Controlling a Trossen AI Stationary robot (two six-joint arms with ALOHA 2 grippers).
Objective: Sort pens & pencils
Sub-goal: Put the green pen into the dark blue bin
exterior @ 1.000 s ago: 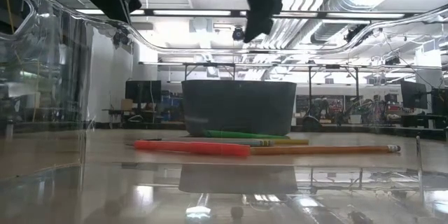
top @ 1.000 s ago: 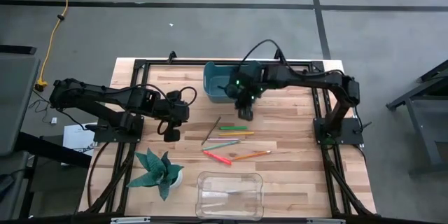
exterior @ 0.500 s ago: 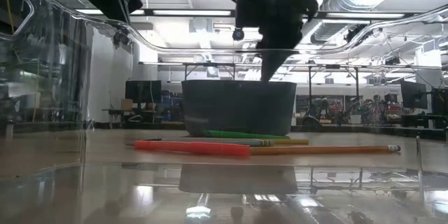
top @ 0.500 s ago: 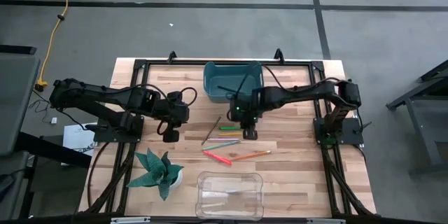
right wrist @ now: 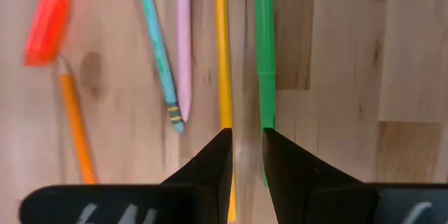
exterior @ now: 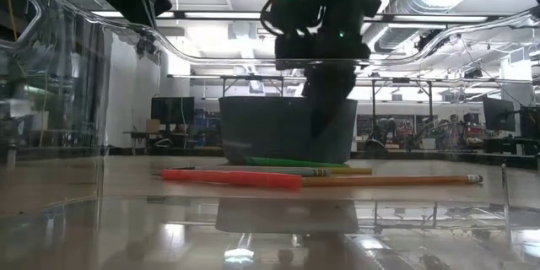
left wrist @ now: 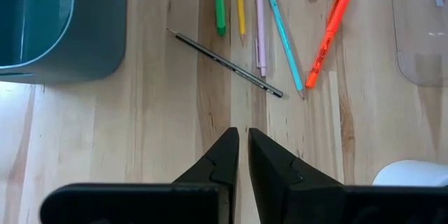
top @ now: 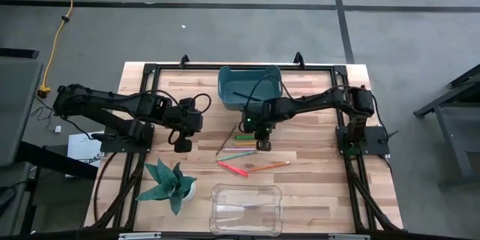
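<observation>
The pens and pencils lay fanned on the tabletop (top: 315,161) at its centre, at six o'clock from the teal bin (top: 248,86): a green pen (right wrist: 264,49), a red pen, a lilac pen, and thin yellow (right wrist: 222,56), teal (right wrist: 158,49), orange and dark grey pencils. The right gripper (top: 262,145) hung over them, jaws slightly apart around nothing. The left gripper (top: 182,147) waited at nine o'clock, jaws nearly together, empty.
</observation>
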